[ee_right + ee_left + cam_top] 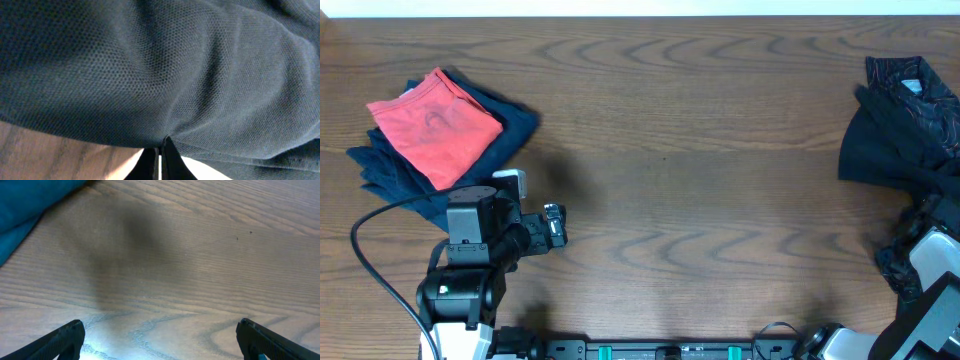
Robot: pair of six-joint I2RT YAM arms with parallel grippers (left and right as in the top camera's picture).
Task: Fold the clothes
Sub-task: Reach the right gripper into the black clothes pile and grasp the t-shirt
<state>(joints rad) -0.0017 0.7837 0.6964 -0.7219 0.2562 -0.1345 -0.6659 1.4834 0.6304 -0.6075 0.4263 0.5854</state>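
Left gripper [160, 325]: jaws wide apart and holding nothing, both fingers [65, 340] hanging over bare wooden table [700, 150]. Right gripper [160, 157]: jaws pressed together, with a fold of the black garment [165, 65] pinched at the tips. That dark mesh knit fills almost the whole right wrist view, leaving only a sliver of wood at lower left. Only the wrist view shows this pinch. From overhead the right fingers are buried in cloth and can't be made out, only the white arm body at the lower right edge. The overhead view shows the layout: the black clothes sit in a loose, crumpled heap at the far right edge, with the wavy-line garment [920, 85] at the top of it. A folded stack is well apart at top left, a red garment [435, 125] lying on a navy garment [515, 120]. The left arm is just below that stack, and the left wrist view catches only a blue fabric edge in its top-left corner. A black cable [380, 215] loops beside the left arm.
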